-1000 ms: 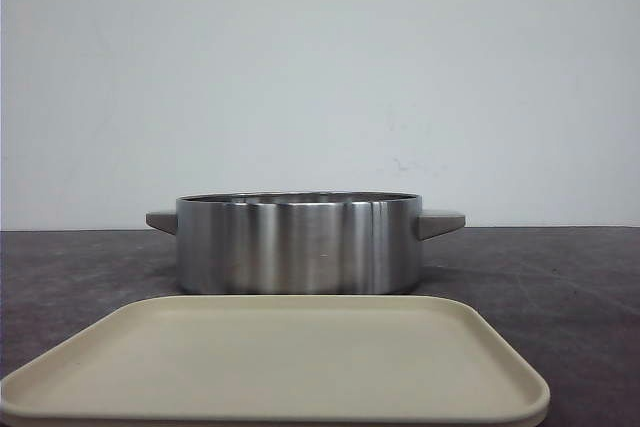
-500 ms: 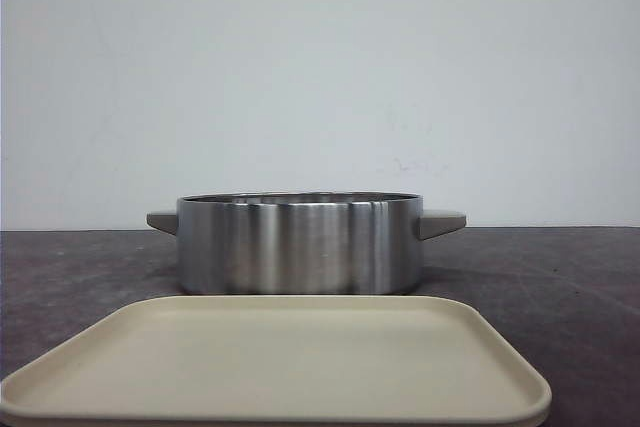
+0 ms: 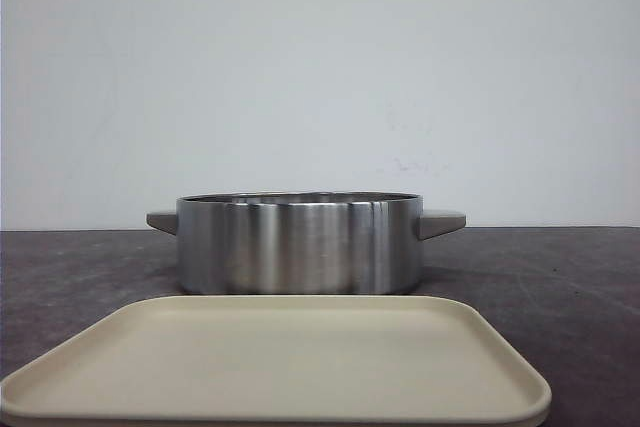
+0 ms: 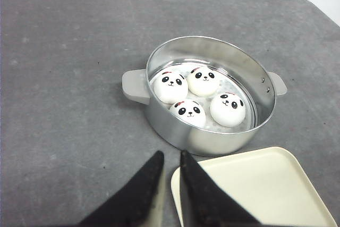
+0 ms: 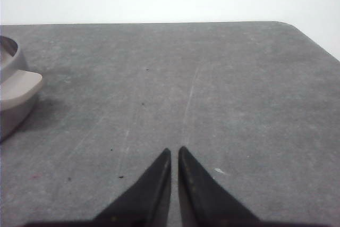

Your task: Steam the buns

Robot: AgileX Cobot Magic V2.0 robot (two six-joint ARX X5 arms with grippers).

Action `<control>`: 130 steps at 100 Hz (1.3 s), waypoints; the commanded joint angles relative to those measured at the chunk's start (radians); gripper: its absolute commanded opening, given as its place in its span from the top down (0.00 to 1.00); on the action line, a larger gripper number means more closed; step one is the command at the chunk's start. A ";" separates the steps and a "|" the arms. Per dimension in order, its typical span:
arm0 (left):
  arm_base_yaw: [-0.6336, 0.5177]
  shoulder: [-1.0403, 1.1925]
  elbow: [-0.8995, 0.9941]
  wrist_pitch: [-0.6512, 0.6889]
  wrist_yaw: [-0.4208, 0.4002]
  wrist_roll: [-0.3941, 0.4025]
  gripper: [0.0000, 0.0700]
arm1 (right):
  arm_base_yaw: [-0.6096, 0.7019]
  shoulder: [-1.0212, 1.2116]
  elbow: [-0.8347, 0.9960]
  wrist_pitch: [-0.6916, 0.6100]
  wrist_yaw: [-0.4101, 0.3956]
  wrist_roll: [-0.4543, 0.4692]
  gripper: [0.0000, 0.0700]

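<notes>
Several white buns with black panda faces (image 4: 188,112) sit close together inside the round steel steamer pot (image 4: 212,142). In the front view the pot (image 3: 300,247) stands at mid-table and its wall hides the buns. My left gripper (image 4: 171,156) hovers short of the pot, over the corner of the beige tray (image 4: 260,190); its fingers are nearly together with nothing between them. My right gripper (image 5: 175,150) is shut and empty above bare table, well off to the side of the pot's grey handle (image 5: 18,86). Neither gripper shows in the front view.
The beige tray (image 3: 280,357) lies flat and bare just in front of the pot, near the table's front edge. Dark grey tabletop (image 5: 212,78) stretches to the right of the pot. A white wall stands behind the table.
</notes>
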 commanded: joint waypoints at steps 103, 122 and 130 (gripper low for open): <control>-0.005 0.003 0.016 0.003 -0.006 0.061 0.98 | 0.002 -0.003 -0.003 0.018 0.000 -0.011 0.98; 0.064 -0.046 -0.044 0.153 0.013 0.084 0.98 | 0.002 -0.003 -0.003 0.018 0.000 -0.011 0.98; 0.134 -0.104 -0.137 0.315 0.087 0.083 0.98 | 0.002 -0.003 -0.003 0.018 0.000 -0.011 0.98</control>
